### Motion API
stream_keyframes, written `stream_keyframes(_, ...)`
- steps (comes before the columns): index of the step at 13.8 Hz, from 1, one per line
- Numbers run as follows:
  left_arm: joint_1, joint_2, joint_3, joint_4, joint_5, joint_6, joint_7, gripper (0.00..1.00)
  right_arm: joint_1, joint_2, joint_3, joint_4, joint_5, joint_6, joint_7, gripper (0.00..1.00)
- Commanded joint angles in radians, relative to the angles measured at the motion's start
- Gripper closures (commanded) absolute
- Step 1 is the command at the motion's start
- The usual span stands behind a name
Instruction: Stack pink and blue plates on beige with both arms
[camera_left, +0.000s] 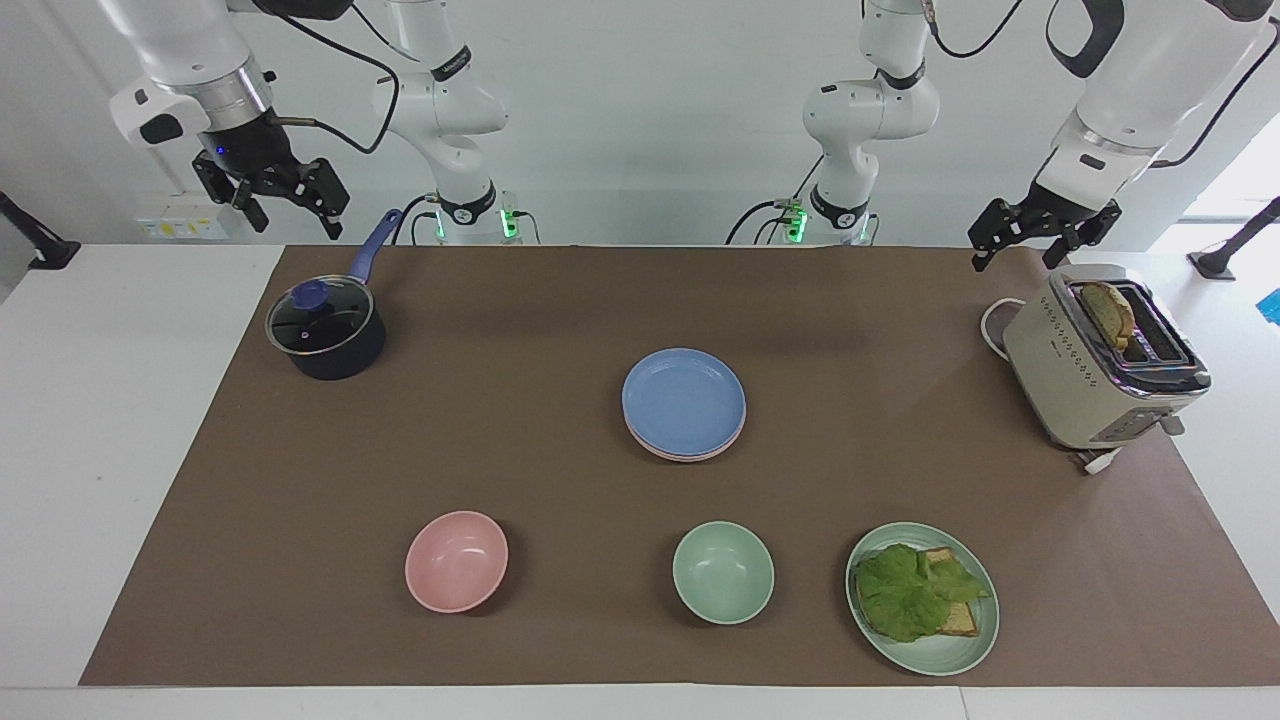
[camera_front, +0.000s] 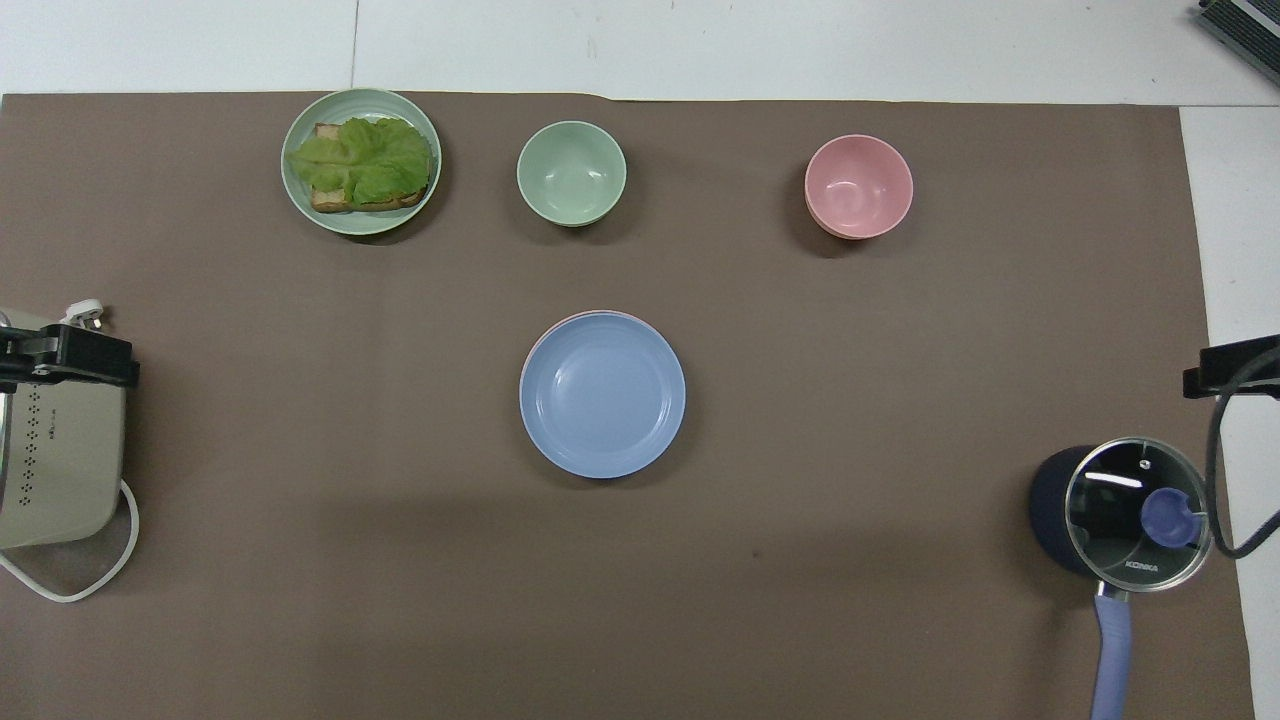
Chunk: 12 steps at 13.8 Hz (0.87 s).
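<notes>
Hanging empty with fingers spread, the right pincer (camera_left: 270, 195) sits at the facing view's upper left, above a glass-lidded dark saucepan (camera_left: 325, 330). At upper right the left pincer (camera_left: 1040, 235), likewise spread and holding nothing, hovers by a boxy beige toaster (camera_left: 1095, 365). Mid-frame on the brown-covered table (camera_left: 500, 440), the matte round blue plate (camera_left: 684, 400) tops the pink plate (camera_left: 655, 451); the beige plate's rim is hardly discernible beneath.

We are counting three stacked plates (camera_left: 684, 400), one lettuce plate (camera_left: 935, 655), two bowls (camera_left: 456, 560), one pot (camera_left: 325, 330), one toaster (camera_left: 1095, 365).
</notes>
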Motion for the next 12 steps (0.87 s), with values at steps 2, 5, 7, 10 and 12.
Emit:
stream_keyframes(2, 0.01, -0.019, -0.007, -0.019, 0.007, 0.009, -0.006, 0.0, 0.015, -0.006, 0.018, -0.004, 0.004, 0.008, -0.03, 0.0)
stream_keyframes(5, 0.01, -0.019, -0.007, -0.019, 0.007, 0.009, -0.006, 0.0, 0.015, -0.003, 0.018, 0.001, -0.002, 0.01, -0.037, 0.0)
stream_keyframes(7, 0.01, -0.019, -0.005, -0.019, 0.007, 0.009, -0.006, 0.0, 0.015, -0.003, 0.018, 0.001, -0.011, 0.014, -0.039, 0.0)
stream_keyframes(10, 0.01, -0.019, -0.007, -0.019, 0.007, 0.009, -0.006, 0.0, 0.015, -0.003, 0.018, -0.001, -0.014, 0.024, -0.043, 0.0)
stream_keyframes(12, 0.01, -0.019, -0.007, -0.019, 0.007, 0.009, -0.006, 0.0, 0.015, -0.001, 0.018, -0.001, -0.014, 0.025, -0.053, 0.0)
